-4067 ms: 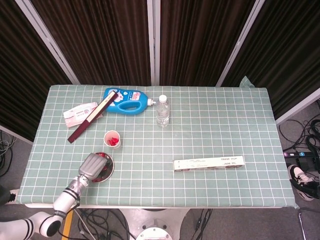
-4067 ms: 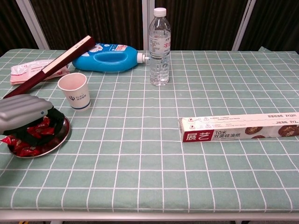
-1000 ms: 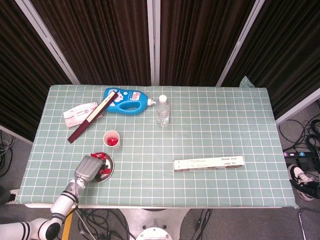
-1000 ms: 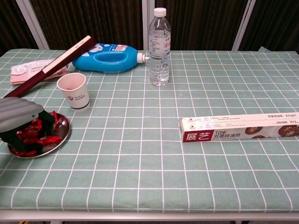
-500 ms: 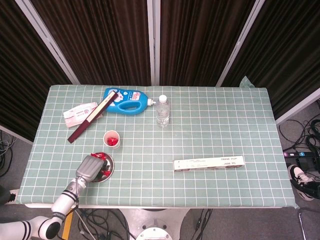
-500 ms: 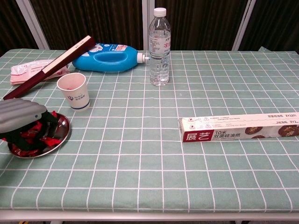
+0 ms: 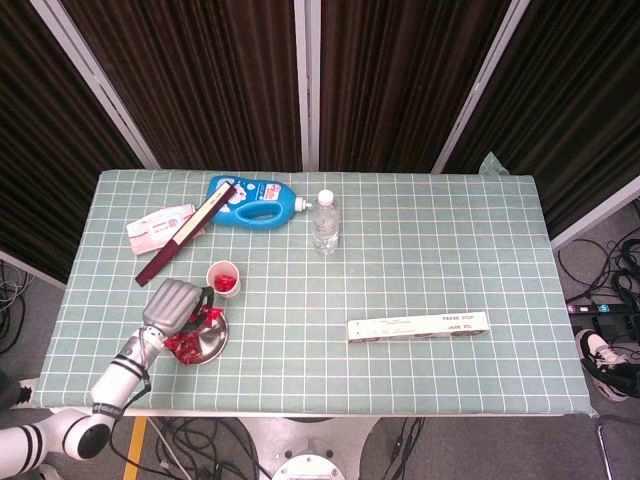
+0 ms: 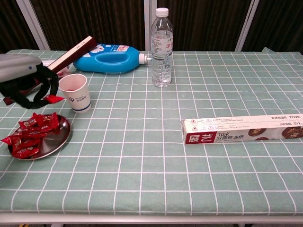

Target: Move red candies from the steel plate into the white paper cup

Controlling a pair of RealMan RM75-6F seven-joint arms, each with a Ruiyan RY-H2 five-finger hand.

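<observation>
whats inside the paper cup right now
Red candies show inside the paper cup from above. How deep they go is hidden by the cup wall.

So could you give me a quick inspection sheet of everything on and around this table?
Surface: table under a green checked cloth.
Job's things: steel plate with red candies; cup beyond it, red candies inside.
Clutter: water bottle, blue jug, dark red box, pink packet, foil box.
Hands: left hand raised, holding a candy beside the cup; right hand nothing seen.
Cables: on the floor, right.
Surroundings: dark curtains.
</observation>
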